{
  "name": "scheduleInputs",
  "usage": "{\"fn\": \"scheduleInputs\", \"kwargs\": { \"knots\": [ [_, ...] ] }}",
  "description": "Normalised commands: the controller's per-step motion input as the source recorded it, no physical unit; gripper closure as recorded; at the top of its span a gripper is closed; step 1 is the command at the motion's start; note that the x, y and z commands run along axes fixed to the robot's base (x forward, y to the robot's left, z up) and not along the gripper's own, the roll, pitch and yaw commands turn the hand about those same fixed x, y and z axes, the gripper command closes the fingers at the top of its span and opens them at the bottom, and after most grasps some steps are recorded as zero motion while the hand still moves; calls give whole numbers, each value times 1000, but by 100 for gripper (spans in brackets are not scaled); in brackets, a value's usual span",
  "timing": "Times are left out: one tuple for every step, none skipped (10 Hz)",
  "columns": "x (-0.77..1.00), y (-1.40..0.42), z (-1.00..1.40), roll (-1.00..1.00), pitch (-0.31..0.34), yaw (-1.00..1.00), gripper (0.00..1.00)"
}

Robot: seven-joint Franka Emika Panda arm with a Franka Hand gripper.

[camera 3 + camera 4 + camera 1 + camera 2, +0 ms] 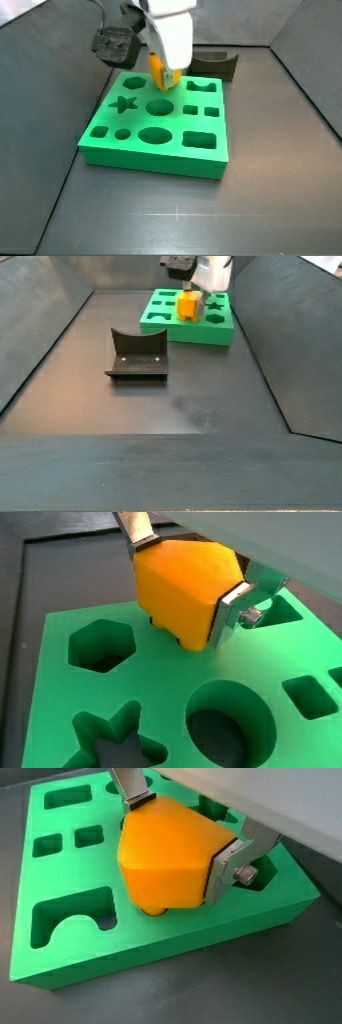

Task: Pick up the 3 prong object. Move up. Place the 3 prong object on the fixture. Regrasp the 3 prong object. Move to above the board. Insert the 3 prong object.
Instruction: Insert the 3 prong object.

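Now claw (185, 840) pinches the 3 prong object (167, 863) just over the board (160, 938); best lower straight, prongs aligned with holes.

floor (160, 406): dark, flat, walled in | board (154, 125): I'm seeing it lying flat on floor, far end | fixture (138, 354): sitting on floor, well apart from board | my gripper (166, 62): hanging above board, off floor
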Motion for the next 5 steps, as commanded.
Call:
{"fn": "scheduleInputs", "kwargs": {
  "knots": [
    [314,217,-471,-121,323,-414,100],
    [183,266,-400,-209,269,-417,100],
    [0,169,-123,-167,0,-151,100],
    [0,63,-34,-73,-83,-6,100],
    [0,0,0,0,0,0,100]
  ]
}}
